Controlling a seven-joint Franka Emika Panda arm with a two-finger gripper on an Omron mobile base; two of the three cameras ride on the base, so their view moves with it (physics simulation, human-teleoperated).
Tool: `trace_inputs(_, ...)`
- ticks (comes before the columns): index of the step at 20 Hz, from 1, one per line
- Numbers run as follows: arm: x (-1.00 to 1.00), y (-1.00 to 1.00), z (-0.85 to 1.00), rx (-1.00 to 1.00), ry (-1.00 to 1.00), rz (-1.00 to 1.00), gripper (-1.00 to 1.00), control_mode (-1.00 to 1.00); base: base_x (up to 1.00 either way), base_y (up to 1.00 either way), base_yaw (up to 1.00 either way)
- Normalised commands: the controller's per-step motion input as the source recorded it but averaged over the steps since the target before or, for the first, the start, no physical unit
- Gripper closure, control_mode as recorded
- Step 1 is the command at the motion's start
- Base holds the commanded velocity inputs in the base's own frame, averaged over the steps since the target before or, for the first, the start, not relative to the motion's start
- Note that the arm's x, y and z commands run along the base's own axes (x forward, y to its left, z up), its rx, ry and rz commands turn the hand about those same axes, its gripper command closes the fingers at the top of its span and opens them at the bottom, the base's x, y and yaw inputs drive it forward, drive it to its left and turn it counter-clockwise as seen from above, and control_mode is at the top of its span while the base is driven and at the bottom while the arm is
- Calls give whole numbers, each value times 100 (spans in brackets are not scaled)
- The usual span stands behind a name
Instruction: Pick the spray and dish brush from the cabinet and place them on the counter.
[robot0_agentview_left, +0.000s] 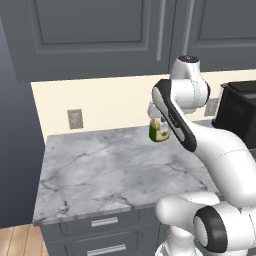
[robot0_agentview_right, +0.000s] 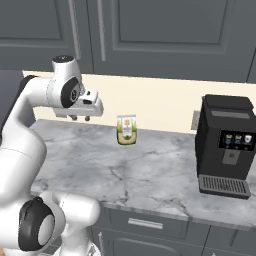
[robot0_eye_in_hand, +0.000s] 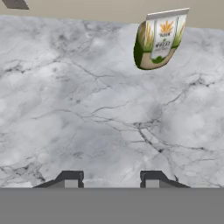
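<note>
Marble counter (robot0_eye_in_hand: 87, 109) beneath parted hand (robot0_eye_in_hand: 111, 179)

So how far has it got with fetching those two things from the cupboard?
Nothing looks done yet. The cabinet doors are shut, and the counter carries just a green-and-cream pouch and a black coffee machine, neither of which is part of the job. The gripper hangs open and empty above the counter. Opening the cabinet and moving both items are left.
</note>
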Motion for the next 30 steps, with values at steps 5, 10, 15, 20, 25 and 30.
trace_inputs(5, -11, -2, 0, 0, -2, 0, -100, -100, 0, 0, 0)
trace_inputs(10, -51, -1, 27, 4, -24, 0, -100, -100, 0, 0, 0)
trace_inputs(15, -27, 9, 70, 3, -27, 0, -100, -100, 0, 0, 0)
trace_inputs(20, -10, 1, 69, 0, -16, 0, -100, -100, 0, 0, 0)
trace_inputs(25, 0, 2, 65, 0, -3, -3, -100, -100, 0, 0, 0)
trace_inputs(30, 25, 8, 60, 0, -12, -5, -100, -100, 0, 0, 0)
